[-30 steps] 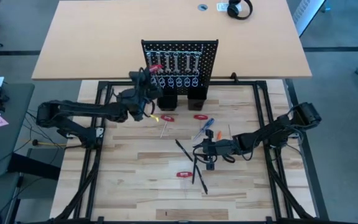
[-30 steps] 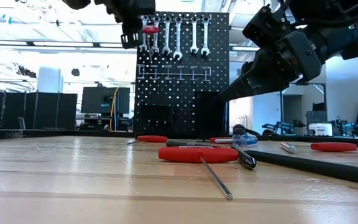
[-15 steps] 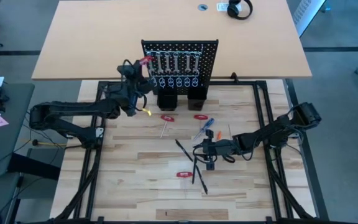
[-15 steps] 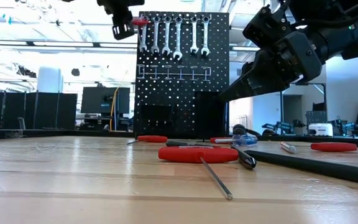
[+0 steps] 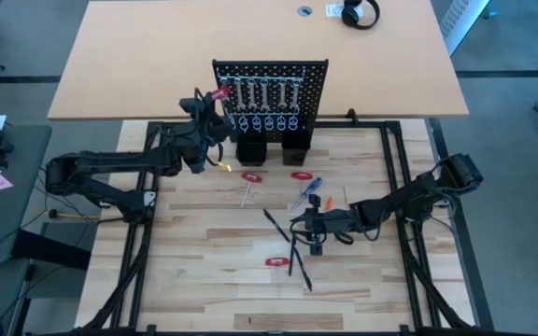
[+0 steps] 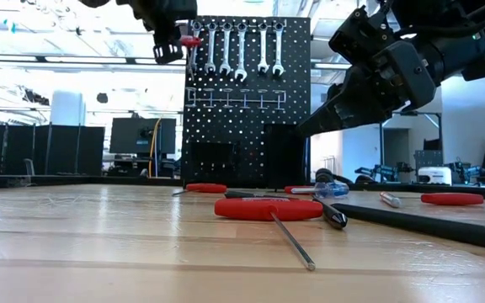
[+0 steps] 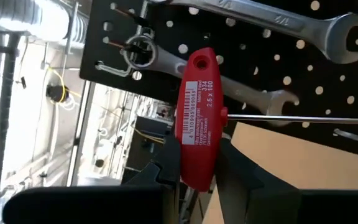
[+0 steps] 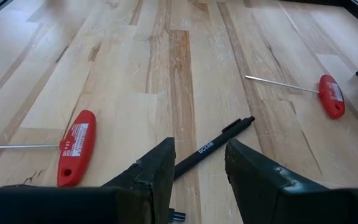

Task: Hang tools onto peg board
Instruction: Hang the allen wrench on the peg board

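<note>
Wrenches (image 6: 236, 49) hang in a row at the top of the peg board (image 5: 314, 77), so that part of the job looks done. The row of silver ring hooks (image 5: 267, 122) lower down looks bare, and I cannot tell if the two black holders (image 5: 296, 146) at the foot have anything in them.

The left gripper (image 7: 197, 163) is up high by the top left corner of the peg board. Its fingers (image 7: 165, 163) are squeezed on a red-handled key (image 7: 197, 118) with a thin metal rod sticking out sideways. The red handle is right in front of the board, close to a ring hook (image 7: 137, 49) and the wrenches. It is not on a hook yet, I think.

The right gripper (image 8: 199, 167) waits low over the middle of the bench (image 5: 204, 280). Its fingers are spread apart and hold nothing. A black pen-like tool (image 8: 211, 148) lies just in front of them.

Lots is left to do. Four more red-handled keys (image 5: 276, 262) lie on the bench, and so do a blue-handled screwdriver (image 5: 308, 189), an orange-handled one (image 5: 322, 202) and some thin black sticks (image 5: 292, 252). I would say the job is less than half done
</note>
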You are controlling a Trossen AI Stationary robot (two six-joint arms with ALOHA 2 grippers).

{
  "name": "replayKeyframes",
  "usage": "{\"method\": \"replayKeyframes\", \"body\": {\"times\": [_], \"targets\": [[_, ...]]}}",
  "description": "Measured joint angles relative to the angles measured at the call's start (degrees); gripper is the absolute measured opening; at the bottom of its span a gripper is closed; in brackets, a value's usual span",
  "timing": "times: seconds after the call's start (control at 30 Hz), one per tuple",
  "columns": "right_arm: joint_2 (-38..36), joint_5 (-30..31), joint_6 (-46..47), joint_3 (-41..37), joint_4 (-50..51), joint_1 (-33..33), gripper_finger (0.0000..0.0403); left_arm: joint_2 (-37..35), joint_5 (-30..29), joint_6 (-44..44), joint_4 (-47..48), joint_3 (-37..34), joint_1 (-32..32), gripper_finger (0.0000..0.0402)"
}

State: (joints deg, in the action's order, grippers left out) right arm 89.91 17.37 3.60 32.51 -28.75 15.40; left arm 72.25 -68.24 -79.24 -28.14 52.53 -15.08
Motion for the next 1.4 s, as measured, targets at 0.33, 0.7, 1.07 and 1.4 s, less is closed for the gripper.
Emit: {"method": "replayKeyframes", "body": {"times": [0.33,0.7,1.07,1.4], "targets": [[0.0,0.0,-0.1,0.0,0.0,0.0,0.0152,0.1,0.0,-2.8,-1.5,-5.0,-0.3,0.0051],[0.0,0.0,-0.2,0.0,0.0,0.0,0.0152,0.1,0.2,-2.7,-1.7,-5.1,-0.3,0.0051],[0.0,0.0,-0.2,0.0,0.0,0.0,0.0152,0.1,0.6,-0.6,0.9,-5.1,-0.2,0.0051],[0.0,0.0,-0.1,0.0,0.0,0.0,0.0152,0.1,0.6,-12.0,-14.0,-5.1,2.4,0.0051]]}}
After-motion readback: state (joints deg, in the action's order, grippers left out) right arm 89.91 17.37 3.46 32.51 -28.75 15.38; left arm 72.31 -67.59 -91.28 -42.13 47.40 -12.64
